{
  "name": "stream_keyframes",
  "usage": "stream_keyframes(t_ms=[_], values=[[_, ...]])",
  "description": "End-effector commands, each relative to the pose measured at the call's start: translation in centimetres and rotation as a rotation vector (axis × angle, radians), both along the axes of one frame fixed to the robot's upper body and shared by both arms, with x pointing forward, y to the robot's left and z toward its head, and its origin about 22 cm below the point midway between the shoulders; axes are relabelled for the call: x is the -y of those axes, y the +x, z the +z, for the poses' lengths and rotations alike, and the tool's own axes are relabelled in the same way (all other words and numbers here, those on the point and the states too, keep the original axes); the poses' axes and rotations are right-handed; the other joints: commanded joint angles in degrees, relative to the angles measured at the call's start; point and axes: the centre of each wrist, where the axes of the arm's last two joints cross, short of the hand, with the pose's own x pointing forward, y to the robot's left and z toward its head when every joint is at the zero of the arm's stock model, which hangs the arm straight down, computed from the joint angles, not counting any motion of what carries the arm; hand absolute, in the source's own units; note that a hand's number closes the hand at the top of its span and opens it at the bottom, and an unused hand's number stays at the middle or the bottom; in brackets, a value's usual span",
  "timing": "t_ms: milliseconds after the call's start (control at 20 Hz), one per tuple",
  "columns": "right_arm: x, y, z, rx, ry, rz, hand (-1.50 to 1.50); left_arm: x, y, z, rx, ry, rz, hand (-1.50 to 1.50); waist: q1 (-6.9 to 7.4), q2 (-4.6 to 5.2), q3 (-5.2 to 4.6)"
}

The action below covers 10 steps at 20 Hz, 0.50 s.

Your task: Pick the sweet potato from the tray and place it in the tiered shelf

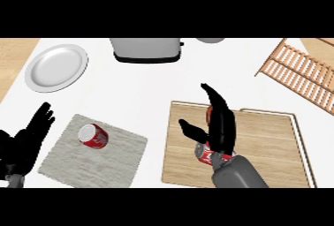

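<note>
— So where is the sweet potato?
— Mostly hidden — a reddish sliver shows behind the right hand, over the flat wooden tray.
— Is it grasped?
— Fingers straight, thumb apart; contact unclear. The slatted wooden tiered shelf is cut off at the right edge. The left hand rests open.

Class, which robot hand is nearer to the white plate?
Left. The left robot hand rests just below the white plate; the right robot hand is far across, over the wooden tray.
</note>
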Motion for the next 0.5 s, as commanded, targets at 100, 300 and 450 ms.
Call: stream_keyframes(t_ms=[100,300,450], values=[[-0.6,1.1,2.1,-0.163,-0.309,-0.13,-1.5,-0.4,-0.1,0.1,-0.015,0.004,0.002,0.0,-1.09,-0.43,-0.13],[-2.7,0.7,4.9,-0.346,-0.462,-0.137,-1.5,0.1,-0.5,0.0,-0.013,-0.005,0.009,0.0,-0.36,-0.52,0.02],[-3.8,0.3,4.9,-0.54,-0.602,-0.04,-1.5,-0.3,-0.4,-0.4,-0.018,0.002,-0.01,0.0,-0.3,-0.15,-0.02]])
